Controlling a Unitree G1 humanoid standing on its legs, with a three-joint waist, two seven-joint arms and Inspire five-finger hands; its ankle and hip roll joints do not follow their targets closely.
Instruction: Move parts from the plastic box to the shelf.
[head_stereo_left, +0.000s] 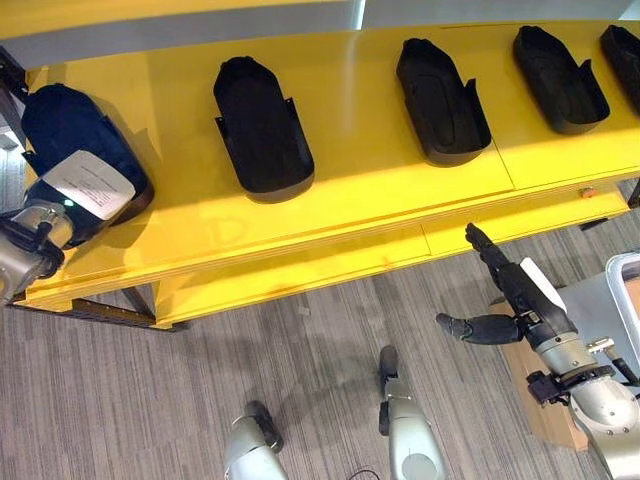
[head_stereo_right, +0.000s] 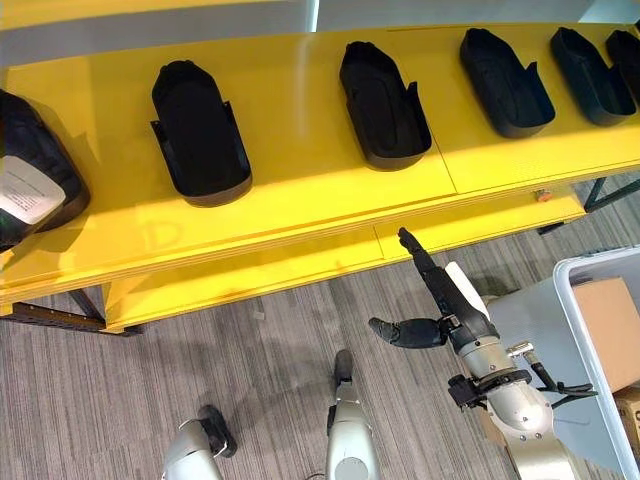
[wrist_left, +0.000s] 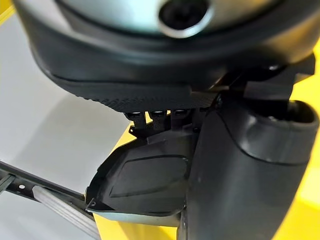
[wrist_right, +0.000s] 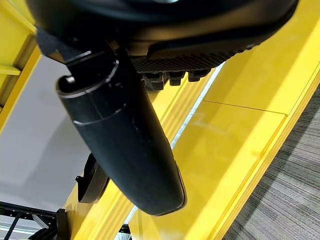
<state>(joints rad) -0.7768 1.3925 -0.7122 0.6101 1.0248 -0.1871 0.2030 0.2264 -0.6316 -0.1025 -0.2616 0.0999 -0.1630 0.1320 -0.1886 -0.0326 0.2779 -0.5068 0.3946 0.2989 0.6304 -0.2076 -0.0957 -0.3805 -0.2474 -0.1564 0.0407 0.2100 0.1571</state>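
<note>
My left hand (head_stereo_left: 40, 235) is letting go of the labelled black part (head_stereo_left: 75, 150) at the yellow shelf's (head_stereo_left: 350, 190) far-left end. I should seat it flat before moving away. My right hand (head_stereo_right: 440, 300) hangs open, empty.

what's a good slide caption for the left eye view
Black parts line the yellow shelf; the left hand is at the endmost part, the right hand open above the floor.
</note>
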